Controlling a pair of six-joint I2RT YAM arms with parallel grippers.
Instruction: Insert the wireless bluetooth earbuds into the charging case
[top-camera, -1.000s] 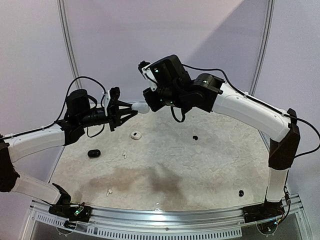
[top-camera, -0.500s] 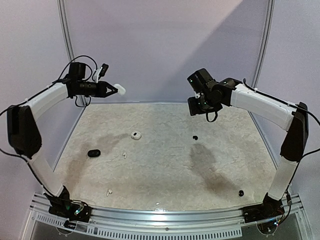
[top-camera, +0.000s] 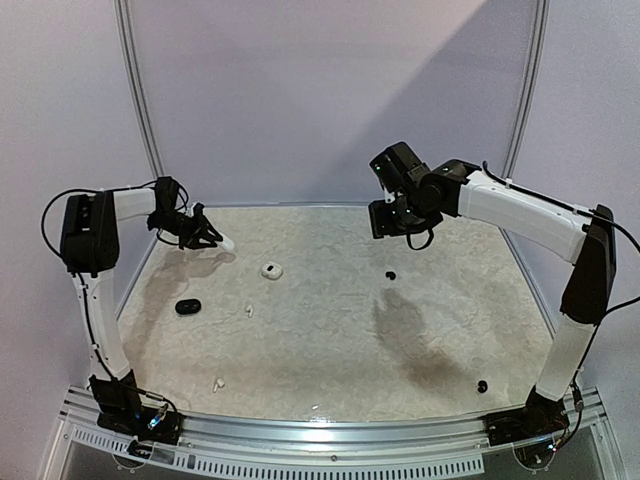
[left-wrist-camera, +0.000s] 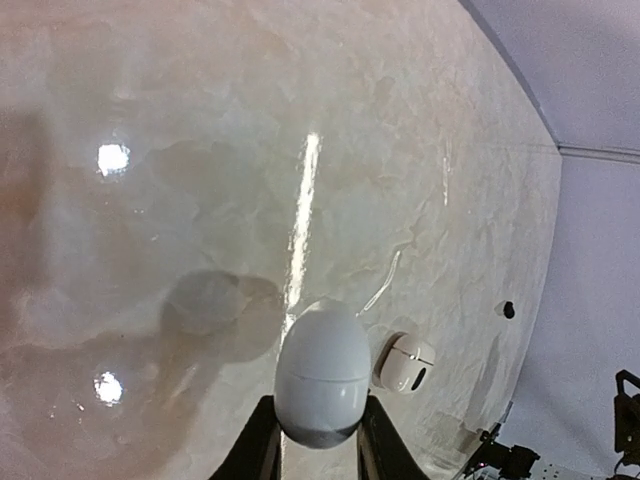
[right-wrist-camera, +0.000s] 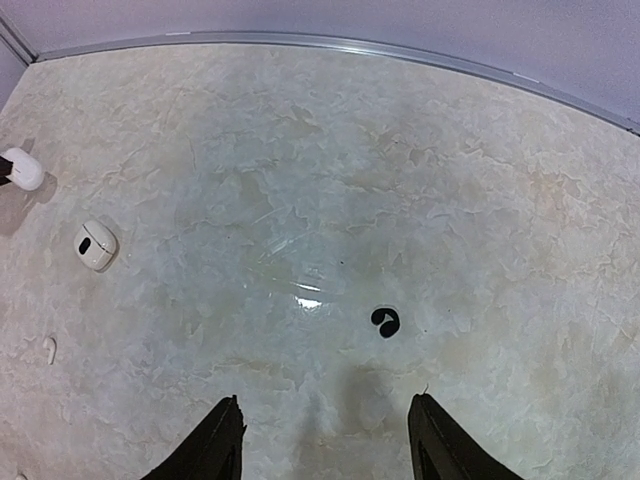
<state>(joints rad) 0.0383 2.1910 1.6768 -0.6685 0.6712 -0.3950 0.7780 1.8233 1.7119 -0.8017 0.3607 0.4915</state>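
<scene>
The left gripper (top-camera: 210, 238) is clamped on the lower end of a smooth white egg-shaped closed charging case (left-wrist-camera: 322, 372), so the rounded top and a faint seam stick out ahead of the dark fingers. It holds the case low over the far left corner of the pale marbled table (top-camera: 330, 340); whether the tip touches the surface I cannot tell. Pinching one end looks meant to leave the rest free for setting down or opening.

Just beside it, toward the middle, lies a second small white case with a dark recess (left-wrist-camera: 405, 362).

The right gripper (right-wrist-camera: 325, 445) has its jaws apart and empty. It hangs high over the far middle, looking down at a black rounded earbud (right-wrist-camera: 384, 320), probably its next pick.

The other buds are loose and well apart: a white stemmed earbud (top-camera: 248, 310) near a black pill-shaped case (top-camera: 187, 306), another white earbud (top-camera: 216, 382) near the front left, and a second black earbud (top-camera: 482, 385) front right. None appears seated in a case yet
</scene>
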